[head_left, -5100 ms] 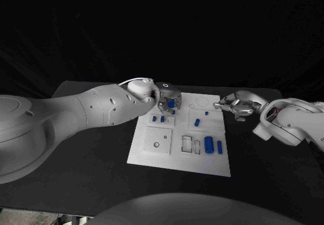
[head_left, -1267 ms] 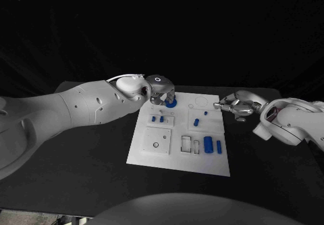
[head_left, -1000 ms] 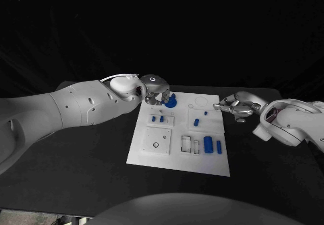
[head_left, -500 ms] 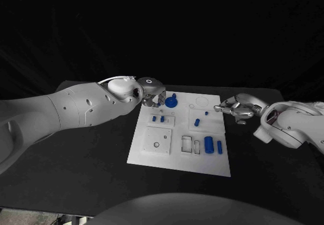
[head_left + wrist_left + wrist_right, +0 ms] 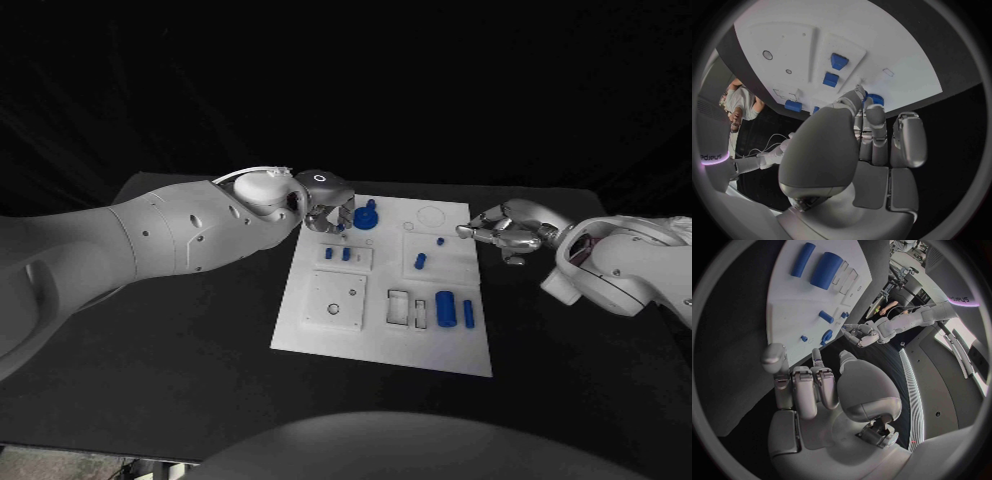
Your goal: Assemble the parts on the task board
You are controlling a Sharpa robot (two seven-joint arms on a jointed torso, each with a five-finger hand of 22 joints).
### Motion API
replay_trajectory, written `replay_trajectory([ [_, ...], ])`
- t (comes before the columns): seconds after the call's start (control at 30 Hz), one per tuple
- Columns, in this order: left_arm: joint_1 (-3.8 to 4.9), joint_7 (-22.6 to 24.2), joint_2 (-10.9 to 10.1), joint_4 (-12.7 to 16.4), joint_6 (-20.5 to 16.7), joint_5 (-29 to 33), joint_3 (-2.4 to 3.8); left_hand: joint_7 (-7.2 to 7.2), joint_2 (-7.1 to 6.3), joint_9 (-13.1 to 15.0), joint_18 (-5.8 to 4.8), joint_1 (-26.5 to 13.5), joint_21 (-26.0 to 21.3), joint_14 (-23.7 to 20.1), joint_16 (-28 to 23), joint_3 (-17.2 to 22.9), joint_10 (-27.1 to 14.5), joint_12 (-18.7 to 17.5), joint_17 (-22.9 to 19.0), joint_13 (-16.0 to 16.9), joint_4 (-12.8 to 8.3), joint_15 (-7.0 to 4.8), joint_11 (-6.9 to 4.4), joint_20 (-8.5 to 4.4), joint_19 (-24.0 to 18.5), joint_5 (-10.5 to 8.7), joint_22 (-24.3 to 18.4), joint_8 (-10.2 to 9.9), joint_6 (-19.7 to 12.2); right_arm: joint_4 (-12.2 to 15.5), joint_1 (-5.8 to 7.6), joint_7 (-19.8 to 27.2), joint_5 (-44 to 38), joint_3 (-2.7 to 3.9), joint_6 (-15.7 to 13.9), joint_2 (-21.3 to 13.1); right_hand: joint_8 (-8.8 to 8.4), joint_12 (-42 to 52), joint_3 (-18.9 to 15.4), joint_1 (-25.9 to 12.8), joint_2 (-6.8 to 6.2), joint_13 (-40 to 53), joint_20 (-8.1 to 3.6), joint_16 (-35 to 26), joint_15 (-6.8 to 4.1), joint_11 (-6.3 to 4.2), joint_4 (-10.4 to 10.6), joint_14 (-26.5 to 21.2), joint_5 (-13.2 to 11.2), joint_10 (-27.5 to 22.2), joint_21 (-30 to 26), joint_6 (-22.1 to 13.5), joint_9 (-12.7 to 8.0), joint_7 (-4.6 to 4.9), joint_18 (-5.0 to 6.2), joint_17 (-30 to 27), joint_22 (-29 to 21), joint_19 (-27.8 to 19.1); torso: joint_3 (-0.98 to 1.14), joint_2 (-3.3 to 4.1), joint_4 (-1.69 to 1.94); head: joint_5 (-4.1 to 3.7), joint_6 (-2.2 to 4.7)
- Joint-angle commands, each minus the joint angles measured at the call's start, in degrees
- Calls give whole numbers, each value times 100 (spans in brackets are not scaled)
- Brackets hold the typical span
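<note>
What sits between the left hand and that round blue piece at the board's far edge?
Nothing visible. The left hand is right beside the round blue part on the task board, holding a small blue peg at its fingertips.

small blue parts [image 5: 446, 307] on white task board [image 5: 332, 335]

- We count one board [image 5: 335, 336] (white, on the black table).
- We count seven blue parts on it: one round part [image 5: 366, 216] at the far end, two small blocks [image 5: 329, 254] [image 5: 346, 253], one tiny peg [image 5: 441, 240], one short pin [image 5: 420, 262], one thick cylinder [image 5: 446, 307], one thin rod [image 5: 469, 313].
- We count two hands: left [image 5: 329, 208], right [image 5: 498, 234].
</note>
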Motion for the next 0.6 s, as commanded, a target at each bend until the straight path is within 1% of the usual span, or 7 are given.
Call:
replay_trajectory([
  [0.03,-3,45,40,-15,171,91,1,14,5,-12,-64,-37,-30,-58,-45,27,35,-43,-21,-2,14,-1,19,15,31,-11,1117,-28,-44,0,-5,23,-7,-1,85,10,-21,22,-24,21,21,1509,7,20,28,26,4,608,29,616,-24,44,-8,14,98,1505,616,-29,1,-1,1,13,0],
  [0.17,-12,58,74,-41,207,103,-1,14,6,-19,-59,-37,-56,-85,-74,32,47,-52,-72,-4,16,3,21,17,18,-4,1110,-42,-57,-6,-5,18,-7,-1,86,19,-27,22,-21,26,26,1509,7,20,29,27,2,608,29,616,-25,39,-10,15,98,1505,616,-29,2,1,2,-1,0],
  [0.3,-17,62,96,-69,237,106,-1,15,5,-22,-57,-38,-67,-96,-86,33,52,-54,-94,-4,16,4,21,17,12,-2,1107,-46,-61,-11,-5,16,-7,-1,87,28,-27,22,-21,26,26,1509,7,20,29,27,2,608,29,616,-25,39,-10,15,98,1505,616,-29,1,-1,0,15,0],
  [0.6,-25,54,112,-92,313,108,-1,18,1,-26,-52,-37,-92,-121,-114,34,57,-62,-142,-5,16,6,24,18,0,2,1100,-54,-65,-10,-5,15,-7,-1,88,26,-27,22,-21,26,26,1509,7,20,29,27,2,608,29,616,-25,39,-10,15,98,1505,616,-29,0,1,3,-1,0],
])
